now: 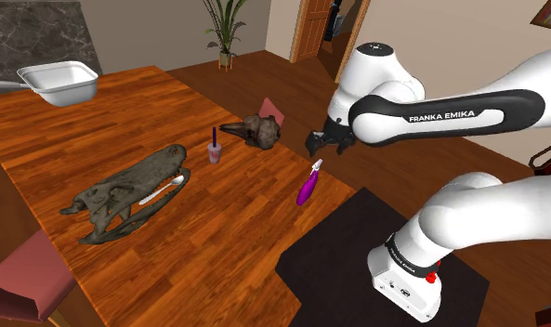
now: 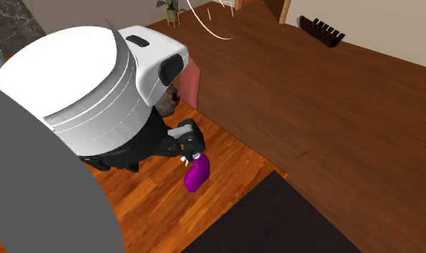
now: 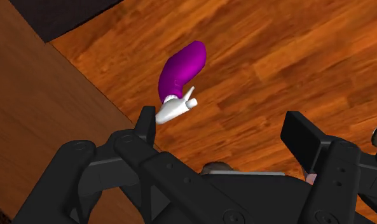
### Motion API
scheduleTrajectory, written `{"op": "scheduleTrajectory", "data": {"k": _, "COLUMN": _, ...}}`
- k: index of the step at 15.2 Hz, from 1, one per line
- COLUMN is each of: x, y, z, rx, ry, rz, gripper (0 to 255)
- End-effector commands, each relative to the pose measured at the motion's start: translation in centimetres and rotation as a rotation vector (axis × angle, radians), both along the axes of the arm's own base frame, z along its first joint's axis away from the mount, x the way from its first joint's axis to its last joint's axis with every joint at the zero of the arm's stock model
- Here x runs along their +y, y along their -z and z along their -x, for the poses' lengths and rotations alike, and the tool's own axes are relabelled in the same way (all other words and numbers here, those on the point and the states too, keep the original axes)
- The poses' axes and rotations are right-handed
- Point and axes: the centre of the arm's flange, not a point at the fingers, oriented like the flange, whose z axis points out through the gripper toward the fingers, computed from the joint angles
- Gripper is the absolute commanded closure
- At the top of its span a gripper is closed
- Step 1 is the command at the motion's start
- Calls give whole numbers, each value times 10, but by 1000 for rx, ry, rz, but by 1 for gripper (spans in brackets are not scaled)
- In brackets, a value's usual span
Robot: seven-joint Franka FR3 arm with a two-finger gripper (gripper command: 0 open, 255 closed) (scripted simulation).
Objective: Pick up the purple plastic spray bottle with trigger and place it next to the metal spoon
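Purple spray bottle (image 1: 306,189) lies on its side on bench (image 1: 217,241), nr the edge by the dark stand (image 1: 357,241), white trigger end twd the fingers (image 3: 302,137). Fingers wide apart just above it, holding nothing, not touching.

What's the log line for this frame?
phase: pre-grasp | gripper: open, above trigger end | spray bottle: purple, lying on table, not held | place: not yet done

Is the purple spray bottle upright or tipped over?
Tipped over: the spray bottle lies lengthwise on the wooden table, white trigger end toward the gripper.
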Motion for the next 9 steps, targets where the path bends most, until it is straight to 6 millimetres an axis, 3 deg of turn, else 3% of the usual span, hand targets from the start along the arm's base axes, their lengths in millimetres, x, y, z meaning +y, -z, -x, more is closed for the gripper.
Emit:
{"op": "scheduleTrajectory", "data": {"k": 1, "x": 3, "y": 26, "z": -3, "rx": -17, "ry": 62, "rz": 9, "gripper": 0}}
{"op": "scheduleTrajectory", "data": {"k": 9, "x": 3, "y": 131, "z": -21, "rx": -64, "ry": 295, "rz": 50, "gripper": 0}}
